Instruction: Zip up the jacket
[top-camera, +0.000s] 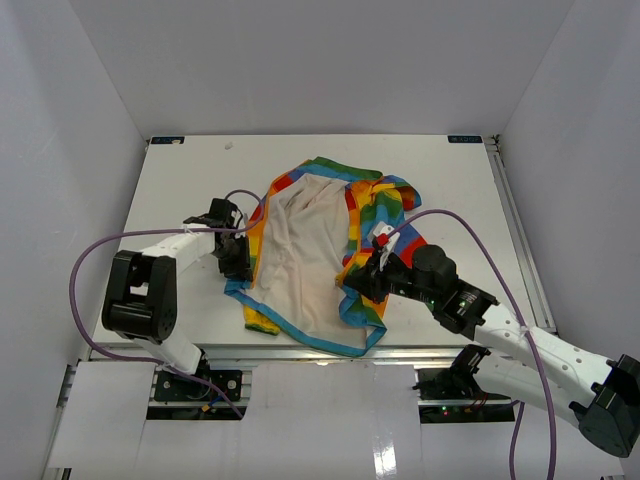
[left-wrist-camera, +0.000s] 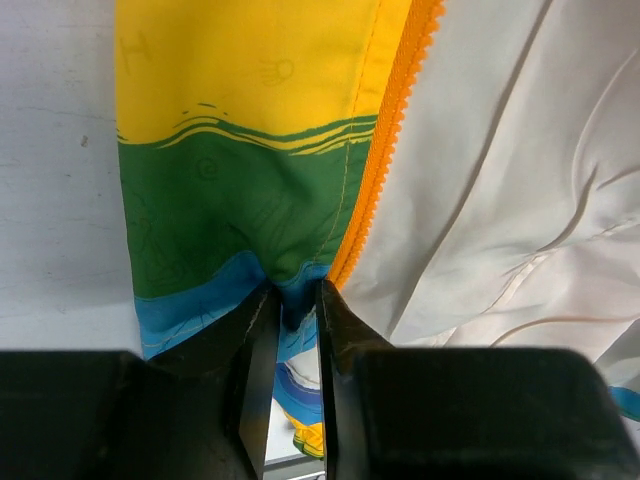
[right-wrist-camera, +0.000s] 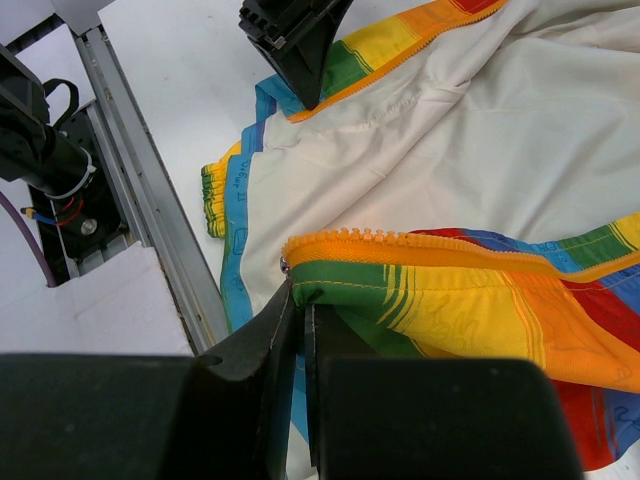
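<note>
Worktop (top-camera: 170, 190) carries the jacket (top-camera: 375, 205), spread open mid-worktop btw my two arms, cream lining (top-camera: 300, 250) up, so the front edges lie well apart; nothing zipped yet. Orange zipper runs down each edge: left zipper half (left-wrist-camera: 385, 130) beside the lining, right zipper half (right-wrist-camera: 430, 245) atop a folded striped flap. I reckon I'm holding both bottom corners to bring the zipper ends together for the start. Left jaws are clamped on the blue hem (left-wrist-camera: 190, 310) right at the zipper's bottom end, fabric puckered btw them. Right jaws are pressed together on the green-blue corner (right-wrist-camera: 340, 285) just below its zipper end.
</note>
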